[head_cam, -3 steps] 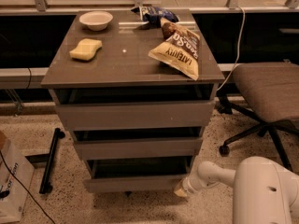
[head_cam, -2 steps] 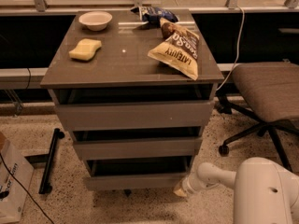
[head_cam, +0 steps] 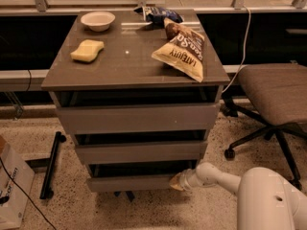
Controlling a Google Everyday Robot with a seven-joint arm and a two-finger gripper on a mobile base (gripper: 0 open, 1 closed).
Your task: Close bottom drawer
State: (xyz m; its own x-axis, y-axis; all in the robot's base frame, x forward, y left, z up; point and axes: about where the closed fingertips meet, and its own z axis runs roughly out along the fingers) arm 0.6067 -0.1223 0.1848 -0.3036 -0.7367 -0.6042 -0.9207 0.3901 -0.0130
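Note:
The bottom drawer (head_cam: 132,182) is the lowest and slimmest grey front of the cabinet, near the floor, with a dark gap above it. My gripper (head_cam: 176,181) is at the right end of that front, touching it. My white arm (head_cam: 216,177) reaches in from the lower right. Above it are the medium-fronted middle drawer (head_cam: 139,152) and the tallest-fronted top drawer (head_cam: 136,119).
On the cabinet top (head_cam: 129,66) lie a white bowl (head_cam: 98,20), a yellow sponge (head_cam: 87,51), a chip bag (head_cam: 182,49) and a blue bag (head_cam: 158,15). An office chair (head_cam: 273,99) stands to the right. A black bar (head_cam: 50,164) and a box (head_cam: 12,186) lie at left.
The bottom drawer front has moved back in toward the cabinet, and my gripper has followed it forward at its right end.

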